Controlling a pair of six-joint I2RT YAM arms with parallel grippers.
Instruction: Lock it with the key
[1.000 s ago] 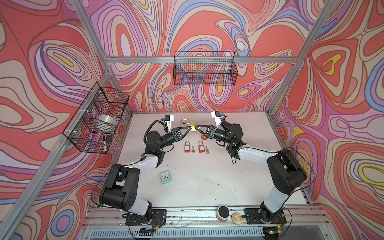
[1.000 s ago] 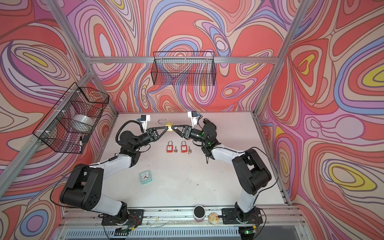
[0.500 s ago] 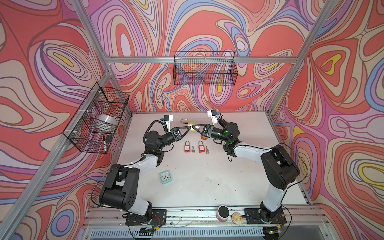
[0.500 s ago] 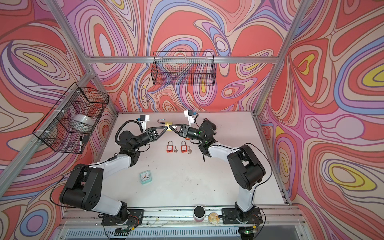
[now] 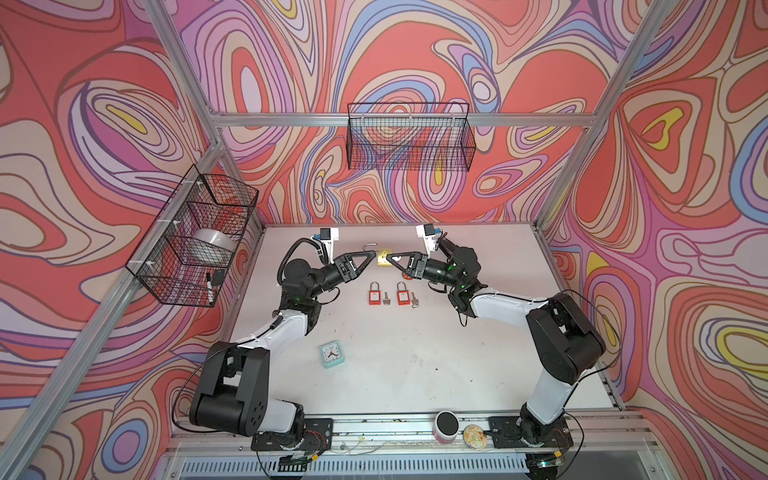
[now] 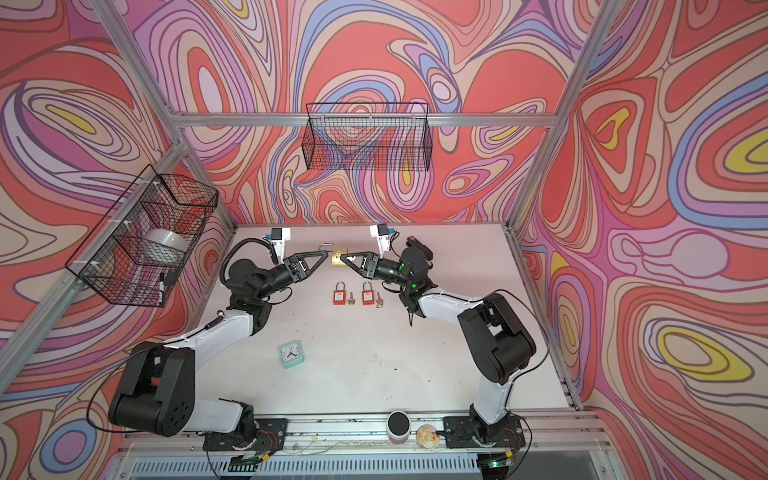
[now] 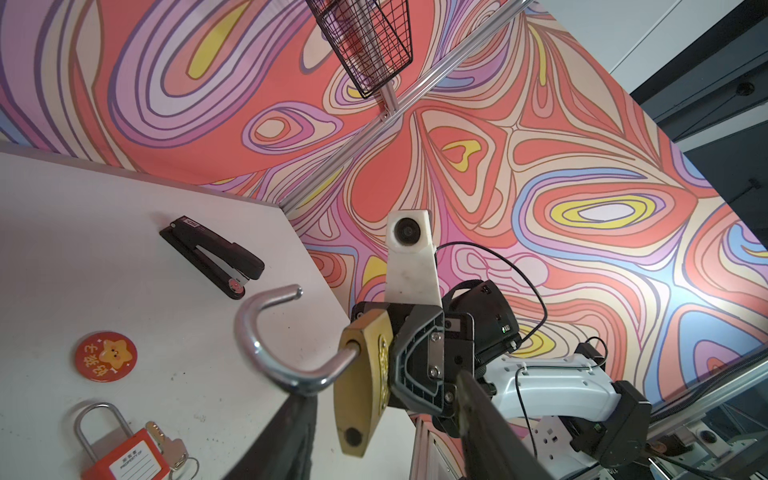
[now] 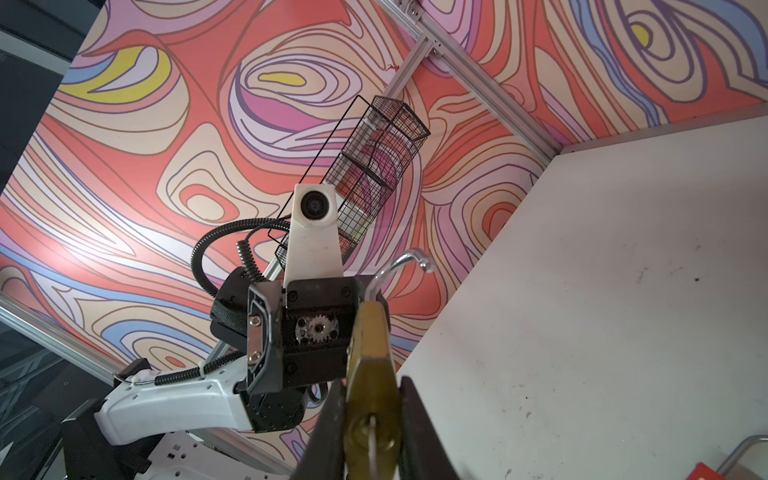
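Note:
A brass padlock (image 5: 384,257) (image 6: 337,258) with its steel shackle (image 7: 266,332) swung open hangs above the back of the table between both arms. My right gripper (image 8: 372,424) is shut on its brass body (image 8: 372,365), with the keyhole end facing the wrist camera. My left gripper (image 7: 386,432) is open, its fingers (image 7: 286,436) standing either side of the padlock (image 7: 365,374); the shackle sits just over one finger. Two small keys (image 5: 387,297) (image 5: 414,299) lie on the table beside two red padlocks (image 5: 375,294) (image 5: 402,294), below both grippers.
A black stapler (image 7: 212,255) and a round red badge (image 7: 106,355) lie toward the table's back. A mint clock (image 5: 331,354) sits front left of centre. Wire baskets (image 5: 409,141) (image 5: 195,241) hang on the back and left walls. A cup (image 5: 446,424) stands at the front rail.
The right gripper has closed on the brass padlock's body. The left gripper, shut on the padlock a second ago, has opened and let it go.

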